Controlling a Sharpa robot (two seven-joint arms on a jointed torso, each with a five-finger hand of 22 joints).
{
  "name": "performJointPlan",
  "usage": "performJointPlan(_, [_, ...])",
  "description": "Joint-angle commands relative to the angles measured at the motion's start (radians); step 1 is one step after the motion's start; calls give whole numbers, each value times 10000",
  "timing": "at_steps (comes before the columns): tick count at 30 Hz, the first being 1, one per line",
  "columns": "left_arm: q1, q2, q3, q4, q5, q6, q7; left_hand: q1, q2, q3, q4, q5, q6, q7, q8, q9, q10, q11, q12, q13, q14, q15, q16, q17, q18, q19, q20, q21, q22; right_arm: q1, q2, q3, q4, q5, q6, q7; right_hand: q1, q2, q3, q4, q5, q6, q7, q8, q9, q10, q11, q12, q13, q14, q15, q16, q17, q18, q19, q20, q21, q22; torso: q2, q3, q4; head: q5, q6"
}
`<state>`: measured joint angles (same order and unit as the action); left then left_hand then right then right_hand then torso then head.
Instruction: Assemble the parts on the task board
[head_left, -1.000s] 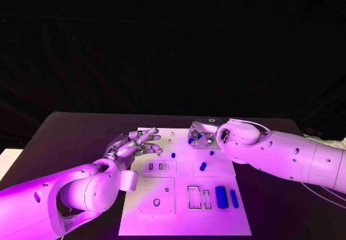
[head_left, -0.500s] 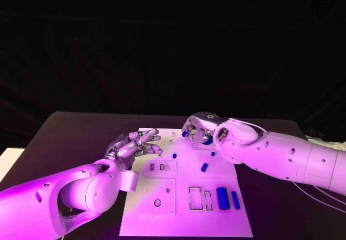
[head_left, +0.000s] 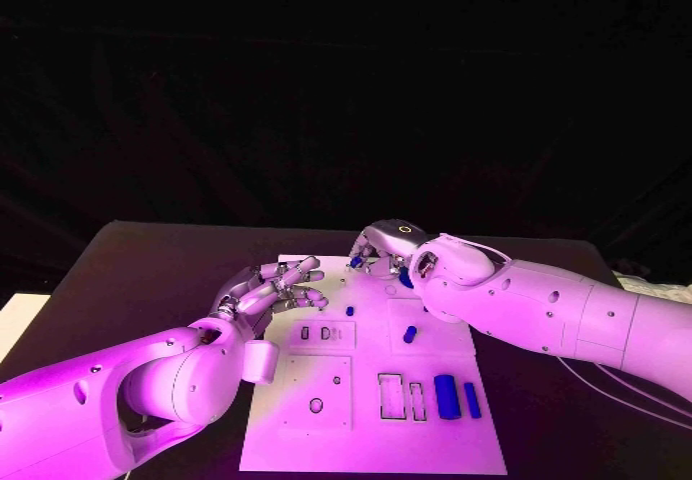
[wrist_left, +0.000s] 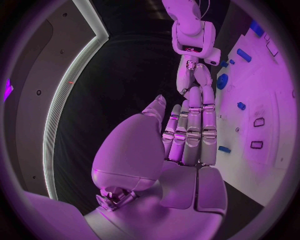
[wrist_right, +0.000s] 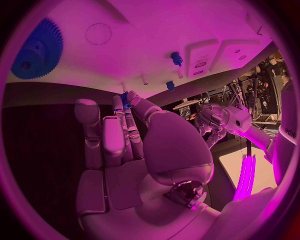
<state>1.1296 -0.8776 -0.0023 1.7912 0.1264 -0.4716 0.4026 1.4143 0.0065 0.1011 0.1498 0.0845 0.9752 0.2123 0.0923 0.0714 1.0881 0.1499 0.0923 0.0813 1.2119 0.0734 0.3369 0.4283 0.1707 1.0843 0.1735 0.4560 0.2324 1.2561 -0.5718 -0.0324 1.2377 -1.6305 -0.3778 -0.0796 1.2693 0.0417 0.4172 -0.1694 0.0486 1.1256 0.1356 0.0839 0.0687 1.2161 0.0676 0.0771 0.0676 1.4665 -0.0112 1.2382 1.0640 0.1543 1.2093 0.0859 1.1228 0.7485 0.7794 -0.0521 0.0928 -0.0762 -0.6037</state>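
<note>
- Head view puts the white task board in front of you on the black worktop, with both arms reaching over its far half.
- Your right robot hand hangs at the board's far edge, fingers curled downward, with a small blue part at its fingertips. The right wrist view shows that same small blue part pinched between the thumb and a finger.
- A blue gear lies flat on the board just beyond that hand in the right wrist view. In the head view only a sliver of it peeks out beside the right forearm.
- Your left robot hand sits at the board's left far corner. Its fingers are stretched out and slightly apart, and it holds nothing. The left wrist view confirms this: the fingers lie straight and side by side, nothing between them.
- Near the board's centre a short blue peg stands up, and a smaller blue pin stands to its left.
- At the near right of the board two blue bars lie side by side, just right of two empty rectangular slots.
- Small dark-rimmed recesses sit in a row on the board's left half, near the left wrist.
</note>
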Motion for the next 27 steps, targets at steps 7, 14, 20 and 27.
performJointPlan(7, [19, 36, 9, 92, -86, 277, 31, 81, -4, 1, -57, 55, -42, 35, -55, -14, -89, -18, -64, -21, -112, 11, 54, 32, 69, -101, -4, 58, 25, 3, 247, 3, -150, -286, 482, -454, -89, -216, 361, 475, 44, 11, -17, 31, 160, -35, 46, -87, 5, 318, 3, 126, 104, -54, -77, 14, 38, 38, 55, -19, 19, -33, 0])
performJointPlan(14, [19, 44, 10, 97, -87, 329, 3, 82, -4, 7, -66, 56, -62, 43, -64, -16, -110, -11, -67, -25, -126, 16, 63, 53, 69, -116, 0, 69, 34, 2, 418, 3, -216, -496, 520, -865, -142, -262, 348, 551, 41, 4, -13, 23, 162, -42, 54, -92, 8, 317, 14, 142, 111, -54, -84, 21, 51, 46, 54, -42, 45, -51, -23])
performJointPlan(20, [22, 26, 10, 63, -87, 345, -12, 83, -4, 9, -69, 56, -67, 45, -67, -16, -116, -9, -68, -26, -130, 17, 65, 58, 68, -120, 1, 72, 37, 1, 518, 3, -281, -699, 563, -1183, -164, -282, 348, 592, 43, -8, -11, 14, 161, -57, 59, -99, 8, 316, 21, 150, 114, -50, -95, 23, 50, 37, 65, -49, 38, -57, -38])
performJointPlan(27, [24, 17, 10, 33, -87, 365, -18, 83, -4, 12, -73, 56, -74, 47, -70, -16, -124, -7, -68, -27, -135, 19, 69, 67, 68, -125, 2, 76, 40, 1, 537, 3, -265, -1020, 370, -1730, -148, -276, 375, 606, 54, -14, -12, 8, 161, -64, 56, -102, 8, 312, 23, 147, 103, -48, -102, 24, 52, 34, 68, -58, 59, -62, -40])
